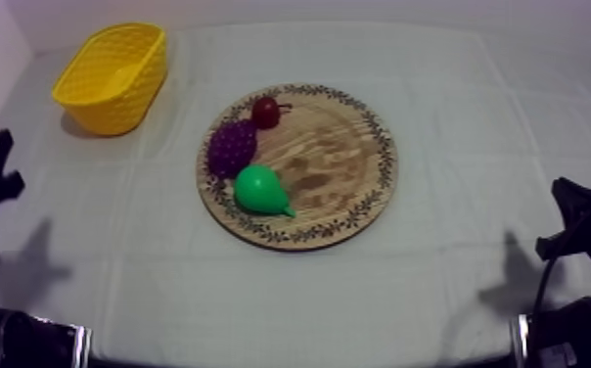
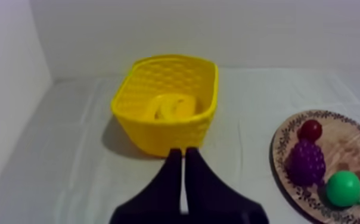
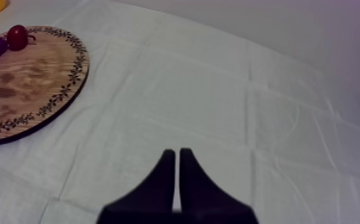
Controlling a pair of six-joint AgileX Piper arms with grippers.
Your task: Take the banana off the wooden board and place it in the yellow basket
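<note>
Left jaws and right jaws both lie pressed together into narrow wedges, holding nothing, each at its own side of the surface (image 1: 456,117) and well apart from the wooden board (image 1: 343,147). At the board's near left edge lies the pear (image 1: 260,189). Behind it is the bunch of grapes (image 1: 232,147), then the small red fruit (image 1: 266,112) by the far rim. Beyond the board, well off to its far left, stands the yellow basket (image 1: 128,108). The banana (image 2: 171,107) lies inside the basket, not on the board, so the task looks done. As a toy, the banana is probably light, stiff and smooth. Should it need lifting, a grip across the middle of its curve seems safest, since the tapered ends could slip.
</note>
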